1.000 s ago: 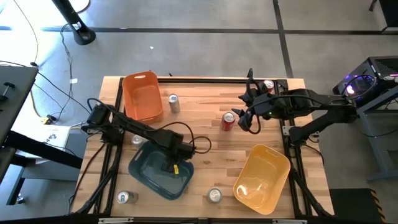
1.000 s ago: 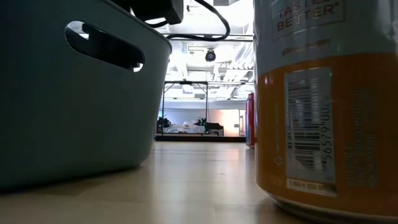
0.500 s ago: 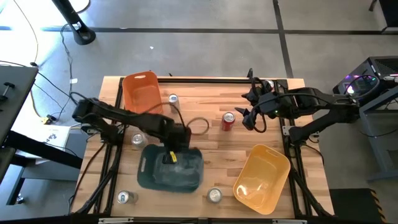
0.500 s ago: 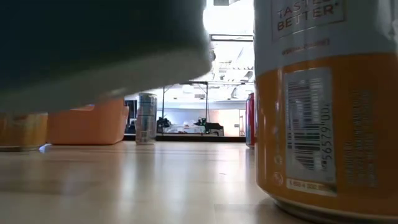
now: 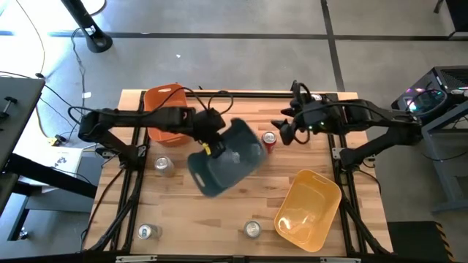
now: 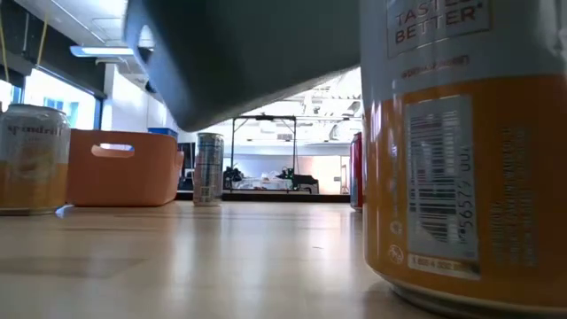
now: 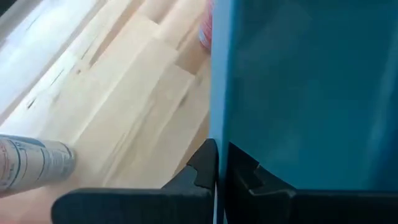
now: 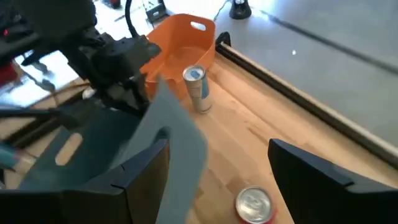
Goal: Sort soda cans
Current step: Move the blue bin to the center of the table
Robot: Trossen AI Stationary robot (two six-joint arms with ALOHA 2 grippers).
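Observation:
My left gripper [image 5: 210,139] is shut on the blue-grey bin [image 5: 228,158], which hangs tilted above the table's middle. In the low view the bin [image 6: 239,53] floats clear of the wood. My right gripper [image 5: 284,133] is open and hovers just right of a red can [image 5: 268,141]. In the right wrist view that can [image 8: 254,204] stands between and below the spread fingers. A silver can [image 8: 196,87] stands beside the orange bin [image 5: 164,98]. Three more cans stand at the left [image 5: 163,165] and along the near edge [image 5: 150,231], [image 5: 252,229]. My left gripper [image 7: 217,165] pinches the blue-grey bin's wall at its rim [image 7: 216,124], one finger on each side of the thin wall. It comes steeply downward from the table's left. The bin is lifted clear of the table and hangs tilted beyond the fingers.
The yellow bin [image 5: 307,208] lies tilted at the near right. The orange bin stands at the far left, partly under my left arm. A can [image 6: 461,151] stands very close to the low camera. Black cables loop above the left arm.
My left gripper has carried the blue-grey bin from the near left of the table up and toward the far edge and centre. The bin has gone from resting on the table to lifted clear, turned about and tipped. My right gripper has drifted slightly toward the far edge.

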